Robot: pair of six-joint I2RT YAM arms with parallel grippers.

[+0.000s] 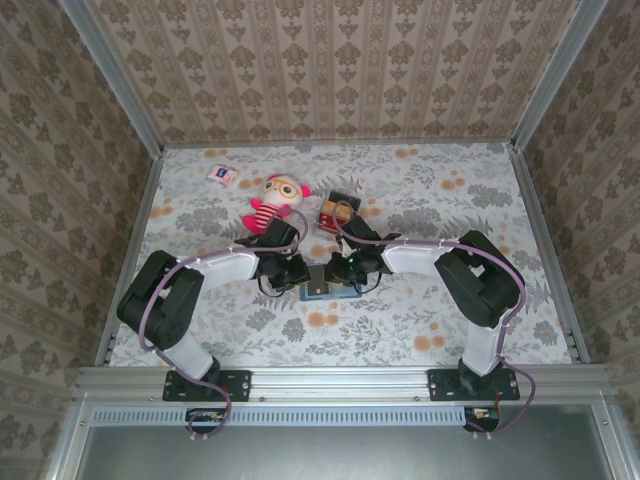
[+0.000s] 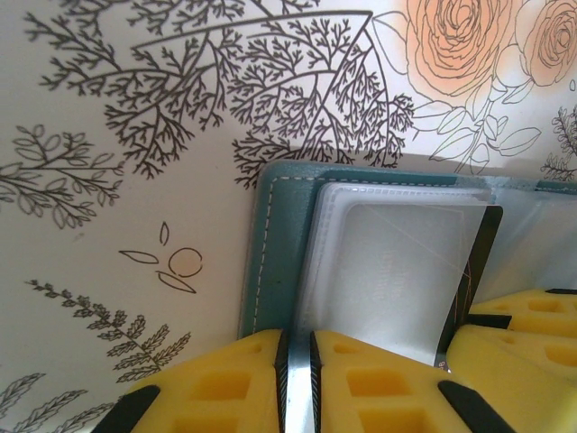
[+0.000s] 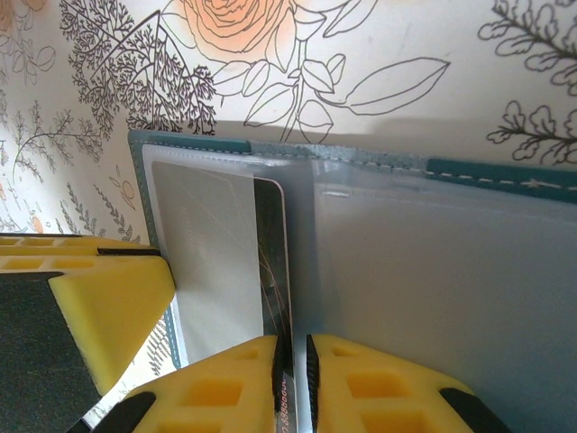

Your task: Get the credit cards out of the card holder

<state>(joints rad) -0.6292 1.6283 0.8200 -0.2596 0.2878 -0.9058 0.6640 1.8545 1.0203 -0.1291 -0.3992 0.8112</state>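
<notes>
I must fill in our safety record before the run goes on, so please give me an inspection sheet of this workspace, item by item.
Surface: floral tablecloth, flat, no spill seen.
Job's things: teal card holder lies open; a dark card sticks out of its clear pocket; a red-and-dark pile, seemingly cards, lies farther back.
Clutter: plush doll and small packet at the far side.
Grippers: left gripper part open over the card holder's clear pocket; right gripper part open at the dark card's edge.
Cables: purple cable along each arm, no snag seen.
Surroundings: patterned walls, metal frame.
</notes>
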